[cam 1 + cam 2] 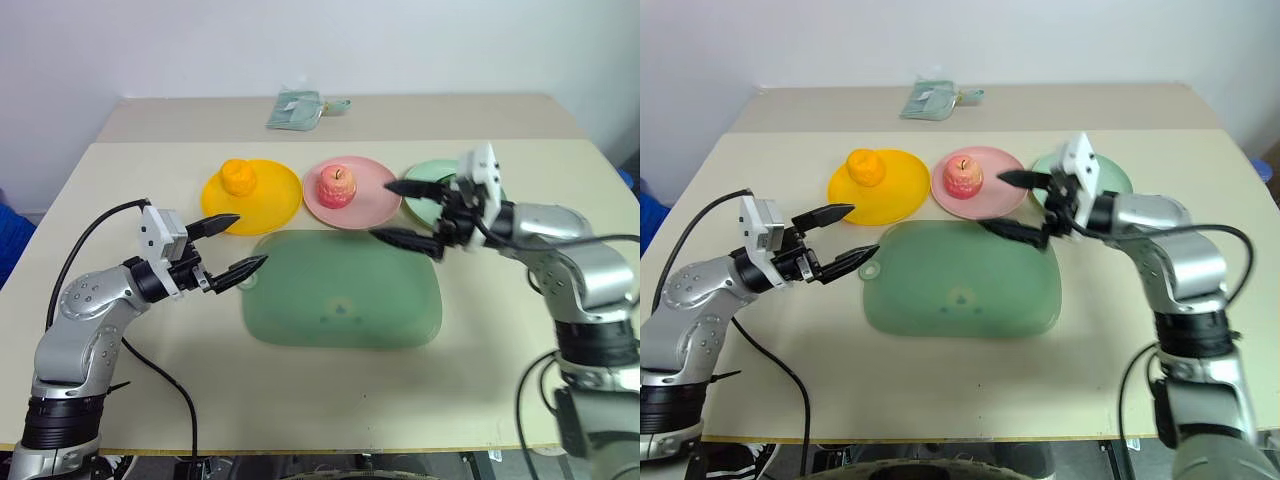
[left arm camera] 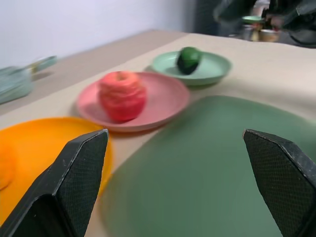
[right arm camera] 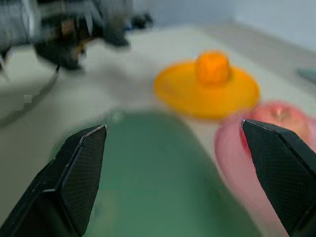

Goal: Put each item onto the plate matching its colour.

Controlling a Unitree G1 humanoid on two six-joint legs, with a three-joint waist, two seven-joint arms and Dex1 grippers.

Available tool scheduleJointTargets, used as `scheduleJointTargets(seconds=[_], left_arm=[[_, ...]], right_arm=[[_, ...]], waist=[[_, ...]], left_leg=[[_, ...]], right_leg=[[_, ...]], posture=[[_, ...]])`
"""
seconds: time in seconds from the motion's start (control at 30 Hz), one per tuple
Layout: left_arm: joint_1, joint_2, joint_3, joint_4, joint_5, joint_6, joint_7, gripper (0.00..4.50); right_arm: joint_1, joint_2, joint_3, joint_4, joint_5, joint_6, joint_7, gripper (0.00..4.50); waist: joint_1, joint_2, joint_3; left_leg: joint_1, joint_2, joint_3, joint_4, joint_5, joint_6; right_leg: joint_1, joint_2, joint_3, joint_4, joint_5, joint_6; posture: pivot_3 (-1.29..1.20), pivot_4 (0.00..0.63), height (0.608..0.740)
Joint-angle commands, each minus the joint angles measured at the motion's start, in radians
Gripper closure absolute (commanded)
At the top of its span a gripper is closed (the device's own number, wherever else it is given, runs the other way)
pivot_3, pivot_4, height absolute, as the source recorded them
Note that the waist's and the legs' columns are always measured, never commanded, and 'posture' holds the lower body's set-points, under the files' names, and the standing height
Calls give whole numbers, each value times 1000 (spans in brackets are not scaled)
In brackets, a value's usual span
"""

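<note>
A lumpy orange fruit (image 1: 238, 178) sits on the yellow-orange plate (image 1: 275, 200). On the pink plate (image 1: 372, 203) stands the pinkish-red apple (image 1: 337, 186). The round green-and-black fruit (image 2: 188, 59) rests on the light green plate (image 2: 215, 69); in the eye views my right arm covers it. My left gripper (image 1: 250, 240) hovers open at the left of the pale green mat, pointing toward the plates. Open and empty, my right gripper (image 1: 380, 210) hangs just in front of the pink and green plates (image 1: 425, 180), pointing left.
A pale green mat (image 1: 345, 300) with a small handle hole lies in the table's middle, in front of the plates. A greenish pouch (image 1: 297, 108) lies at the back of the table. A black cable (image 1: 160, 380) trails from my left arm over the front edge.
</note>
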Motion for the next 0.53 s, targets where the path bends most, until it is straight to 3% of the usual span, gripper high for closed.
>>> scheduleJointTargets(seconds=[0.03, 0.3, 0.53], left_arm=[[-14, 21, -5, 51, 16, -63, -65, 0], [-103, 18, -71, 169, 53, -117, -152, 0], [-98, 15, -89, 163, 46, -117, -177, 0]], right_arm=[[56, -53, -14, -38, -34, -87, 57, 49], [114, -52, -54, -70, -46, -102, -42, 49], [140, -58, -76, -101, -22, -86, -78, 49]], waist=[[-2, 0, 0], [7, 0, 0], [-2, 0, 0]], left_leg=[[0, 0, 0, -1, 0, 0], [-1, 0, 0, 1, 0, -1], [-1, 0, 0, 0, 0, 0]], right_leg=[[0, 0, 0, 0, 0, 0], [0, 0, 0, 0, 0, 0], [0, 0, 0, -1, 0, 0]], posture=[[0, 150, 738], [0, 150, 738], [0, 150, 738]])
